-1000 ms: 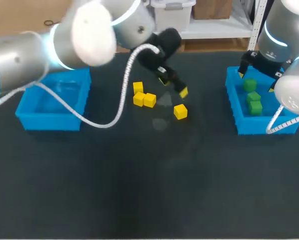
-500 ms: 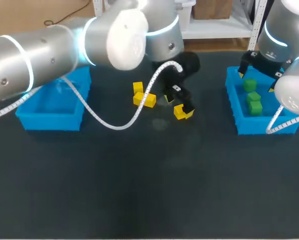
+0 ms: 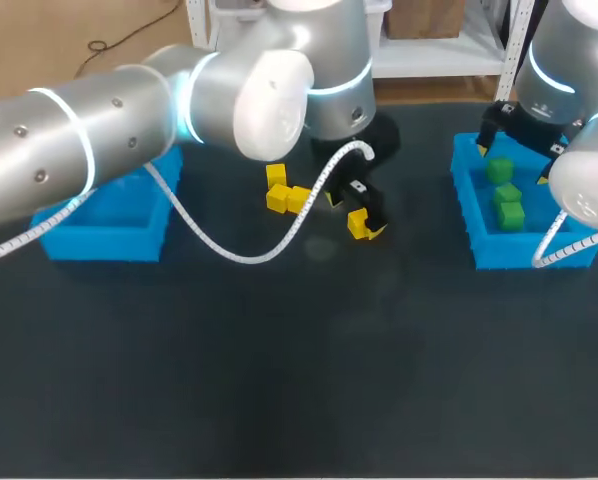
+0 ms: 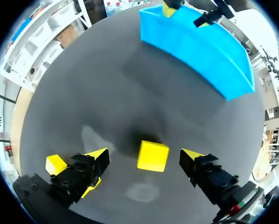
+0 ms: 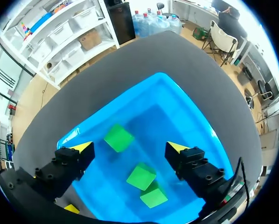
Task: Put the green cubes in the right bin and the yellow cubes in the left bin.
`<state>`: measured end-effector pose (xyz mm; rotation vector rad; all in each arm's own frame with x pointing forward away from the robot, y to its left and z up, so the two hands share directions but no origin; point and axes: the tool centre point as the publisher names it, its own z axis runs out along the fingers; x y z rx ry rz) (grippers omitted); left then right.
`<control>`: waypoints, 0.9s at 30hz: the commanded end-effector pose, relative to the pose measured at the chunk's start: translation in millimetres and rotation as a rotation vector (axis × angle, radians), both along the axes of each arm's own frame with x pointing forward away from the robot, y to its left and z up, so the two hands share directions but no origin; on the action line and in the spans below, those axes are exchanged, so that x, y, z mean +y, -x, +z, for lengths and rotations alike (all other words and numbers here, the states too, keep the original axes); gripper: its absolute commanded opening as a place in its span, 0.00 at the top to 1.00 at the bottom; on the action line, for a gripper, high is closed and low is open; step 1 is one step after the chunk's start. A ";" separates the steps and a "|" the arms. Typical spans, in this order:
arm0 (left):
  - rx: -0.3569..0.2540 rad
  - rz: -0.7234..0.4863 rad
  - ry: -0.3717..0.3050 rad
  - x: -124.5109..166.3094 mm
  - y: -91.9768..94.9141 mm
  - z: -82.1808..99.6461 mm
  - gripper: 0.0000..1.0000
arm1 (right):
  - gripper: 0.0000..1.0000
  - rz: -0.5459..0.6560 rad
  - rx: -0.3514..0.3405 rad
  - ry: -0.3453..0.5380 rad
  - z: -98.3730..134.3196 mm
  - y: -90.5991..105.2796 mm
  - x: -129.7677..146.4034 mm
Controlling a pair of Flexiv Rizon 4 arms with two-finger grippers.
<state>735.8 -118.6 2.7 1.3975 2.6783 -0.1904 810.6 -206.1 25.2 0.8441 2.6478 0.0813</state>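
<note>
A single yellow cube point(image 4: 152, 156) lies on the dark table between the open fingers of my left gripper point(image 4: 145, 156); neither finger touches it. In the head view this cube point(image 3: 358, 228) sits under the left gripper point(image 3: 357, 212) at the table's middle. Three more yellow cubes point(image 3: 287, 194) cluster just to its left. My right gripper point(image 5: 129, 149) hangs open over the right blue bin point(image 5: 177, 93), which holds three green cubes point(image 5: 141, 176). In the head view the right gripper point(image 3: 516, 152) is above that bin's point(image 3: 479, 240) far end. The left blue bin point(image 3: 99, 240) shows no cubes inside.
Beside my left gripper's finger lies another yellow cube point(image 4: 55, 164). The right bin point(image 4: 200, 46) stands ahead of the left gripper across bare table. My left arm and its white cable point(image 3: 229, 245) span the table from the left bin to the middle.
My left arm has come down, bringing its open gripper from above the single yellow cube to around it. The right arm has stayed still.
</note>
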 end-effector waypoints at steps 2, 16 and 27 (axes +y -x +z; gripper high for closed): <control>-0.012 0.007 -0.011 -4.4 -4.4 -0.4 0.00 | 0.00 0.001 -0.001 -0.001 -0.2 0.3 -0.3; -0.021 -0.024 -0.074 -10.2 -2.8 -12.5 0.00 | 0.00 0.001 -0.001 -0.001 -0.2 0.3 -0.3; -0.068 -0.070 -0.186 0.0 0.9 -21.5 1.00 | 0.00 0.001 -0.001 -0.001 -0.2 0.3 -0.3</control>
